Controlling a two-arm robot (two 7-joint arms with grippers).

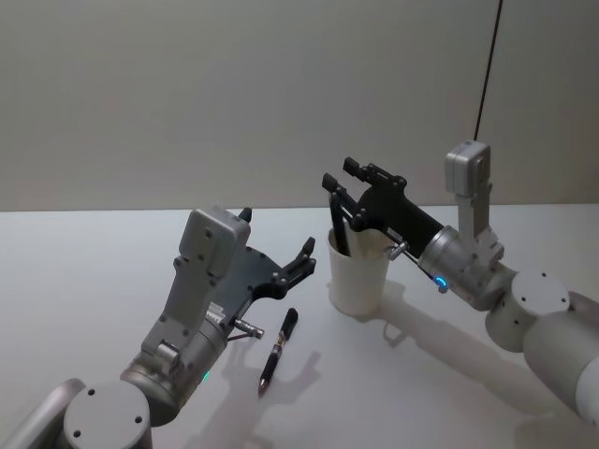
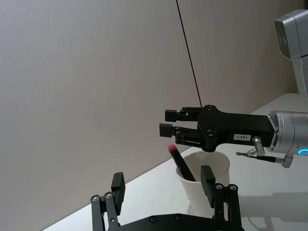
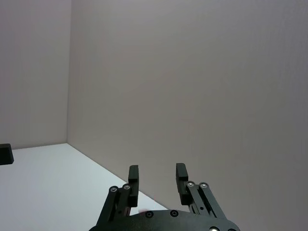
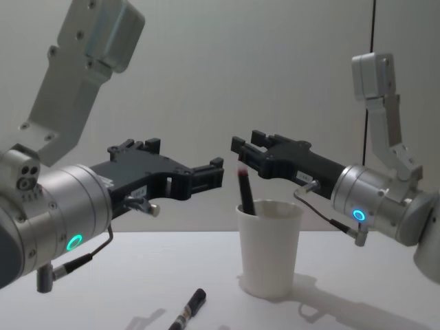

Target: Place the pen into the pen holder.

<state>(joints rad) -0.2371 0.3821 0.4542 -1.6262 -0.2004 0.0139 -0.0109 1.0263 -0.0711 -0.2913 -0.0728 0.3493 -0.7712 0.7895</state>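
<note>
The pen holder [image 1: 358, 273] [image 4: 269, 249] [image 2: 206, 186] is a white paper cup standing on the table. A black pen with a reddish tip [image 1: 338, 227] [image 4: 245, 190] [image 2: 180, 162] leans inside it. My right gripper [image 1: 339, 176] [image 4: 246, 141] [image 2: 168, 123] [image 3: 157, 173] hovers just above the cup, open, holding nothing. A second black pen [image 1: 279, 348] [image 4: 189, 311] lies on the table in front of the cup, to its left. My left gripper [image 1: 276, 236] [image 4: 185, 161] [image 2: 162, 183] stays open and empty above that lying pen, pointing toward the cup.
The white table [image 1: 84, 281] runs back to a plain grey wall. A thin dark cable [image 1: 487, 65] [image 2: 190, 57] hangs down behind the right arm.
</note>
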